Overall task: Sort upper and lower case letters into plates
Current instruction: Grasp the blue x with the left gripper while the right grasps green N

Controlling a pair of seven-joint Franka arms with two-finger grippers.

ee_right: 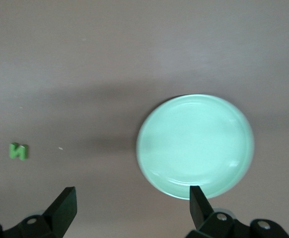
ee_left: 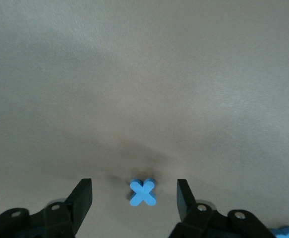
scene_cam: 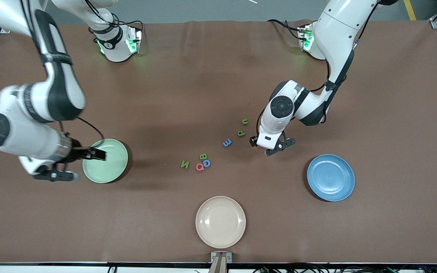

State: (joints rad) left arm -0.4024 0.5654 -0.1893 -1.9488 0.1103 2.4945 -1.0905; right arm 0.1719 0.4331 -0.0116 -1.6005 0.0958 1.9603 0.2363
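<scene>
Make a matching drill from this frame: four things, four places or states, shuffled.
Things:
1. blue x
2. green plate
3. beige plate
4. blue plate

Places or states:
A. nearest the front camera, empty
B. between the left gripper's open fingers
C. toward the left arm's end, empty
D. under the right gripper, empty

Pairs: 1-B, 2-D, 3-A, 4-C

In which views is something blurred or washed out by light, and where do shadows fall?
Front view: the right arm is smeared with motion blur, and soft shadows lie beside the green and blue plates. Right wrist view: the green plate looks pale and overexposed, with a sharp rim. Left wrist view: a dark shadow lies on the table by the blue x letter.
</scene>
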